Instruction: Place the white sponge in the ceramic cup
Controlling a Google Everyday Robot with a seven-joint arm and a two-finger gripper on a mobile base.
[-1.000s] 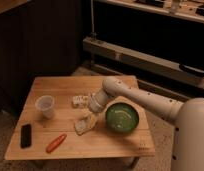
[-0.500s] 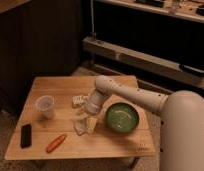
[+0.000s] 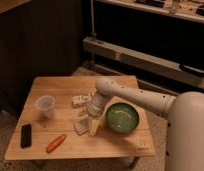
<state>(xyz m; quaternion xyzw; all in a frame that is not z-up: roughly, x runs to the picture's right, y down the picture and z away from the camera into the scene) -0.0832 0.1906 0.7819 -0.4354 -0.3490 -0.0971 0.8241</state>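
White sponge (image 3: 83, 126) under gripper (image 3: 88, 121), mid-table

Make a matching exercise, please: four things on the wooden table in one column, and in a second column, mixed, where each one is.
Things:
1. ceramic cup
2. green bowl
3. orange carrot-like item
4. gripper

Places:
A. right part of the table, beside the arm
B. middle of the table, down at the white sponge
C. left part of the table, standing upright
D. near the front edge, right of the black flat object

Pairs: 1-C, 2-A, 3-D, 4-B
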